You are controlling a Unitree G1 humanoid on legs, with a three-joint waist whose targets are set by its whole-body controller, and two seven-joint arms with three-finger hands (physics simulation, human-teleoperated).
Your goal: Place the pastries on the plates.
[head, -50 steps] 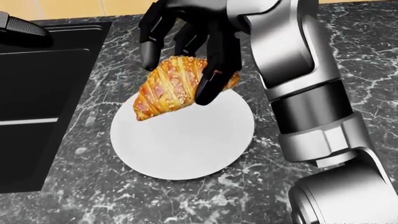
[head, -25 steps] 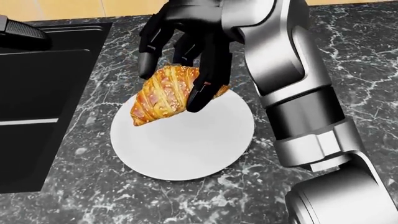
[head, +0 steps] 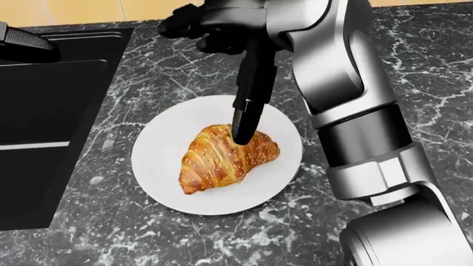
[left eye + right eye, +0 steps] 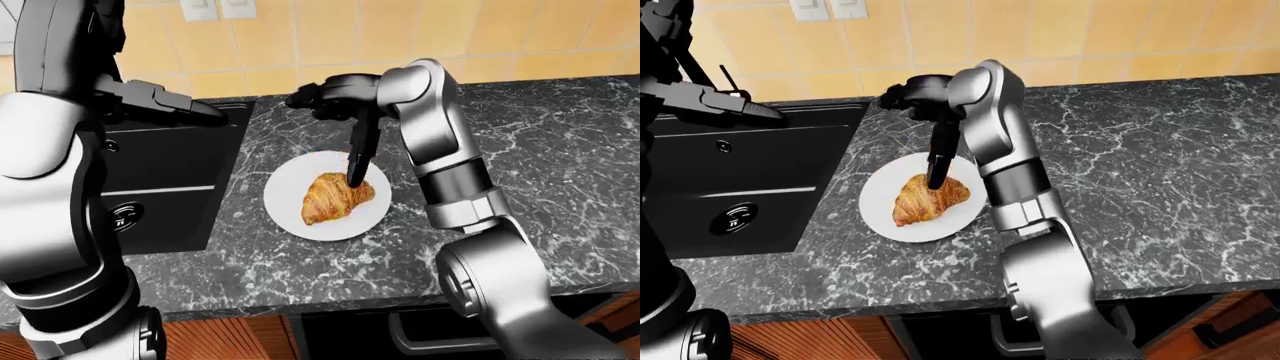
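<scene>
Croissant [image 3: 225, 157] flat on white plate [image 3: 162, 138], on the marble counter [image 3: 414, 66] just right of the black sink [image 3: 51, 111]. Right hand [image 3: 222, 33] released above it, one finger [image 3: 248, 111] extended down touching the croissant's top. Left hand [image 4: 165, 101] over the sink, fingers extended, holding nothing.

My right arm [image 3: 347, 83] is made of smooth silver-grey metal shells with a soft shine. Between the shells there are dark grey rings, and the elbow part is a round, thick drum. My right hand [image 3: 222, 27] is black, with long black fingers [image 3: 248, 105] built from short segments. My left arm [image 4: 50, 195] has the same silver shells and dark bands, and its hand [image 4: 165, 101] is also black.
</scene>
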